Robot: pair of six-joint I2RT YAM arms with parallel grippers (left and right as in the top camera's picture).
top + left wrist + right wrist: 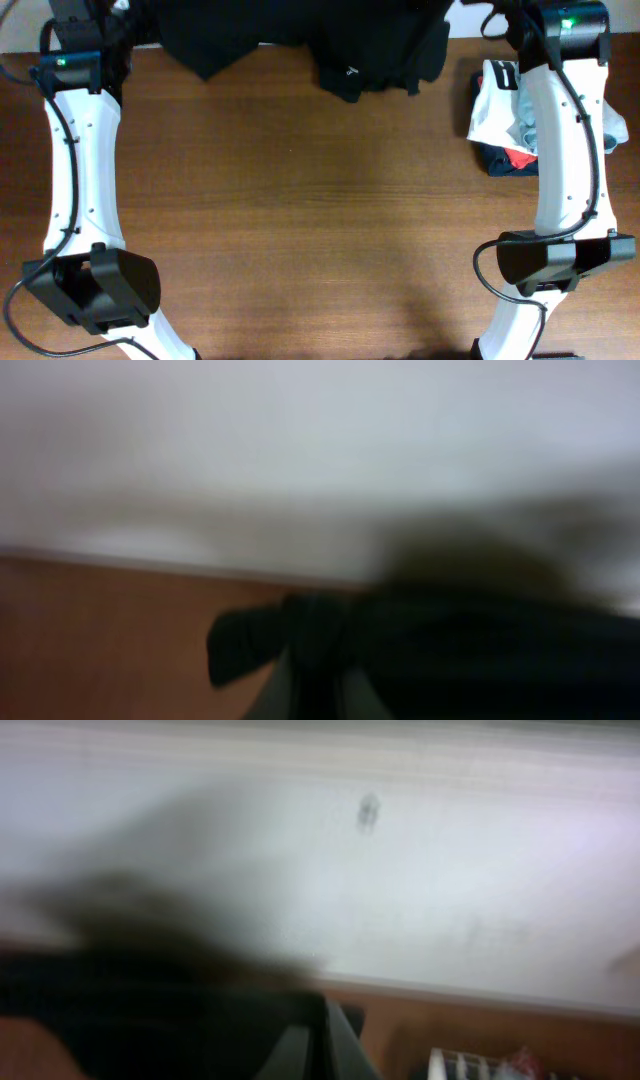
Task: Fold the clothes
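The black top [300, 45] is cut off by the overhead picture's upper edge, its far part unseen. Both wrist views are smeared: by the top, the left hand [312, 685] and right hand [322, 1045] are dark blurs, grip unreadable. Right of the top, the right arm [565, 150] covers part of the garment pile [495, 110]

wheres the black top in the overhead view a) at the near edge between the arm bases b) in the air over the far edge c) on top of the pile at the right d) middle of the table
b, the black top hangs in the air over the far edge of the table, apart from the white, navy and red pile.
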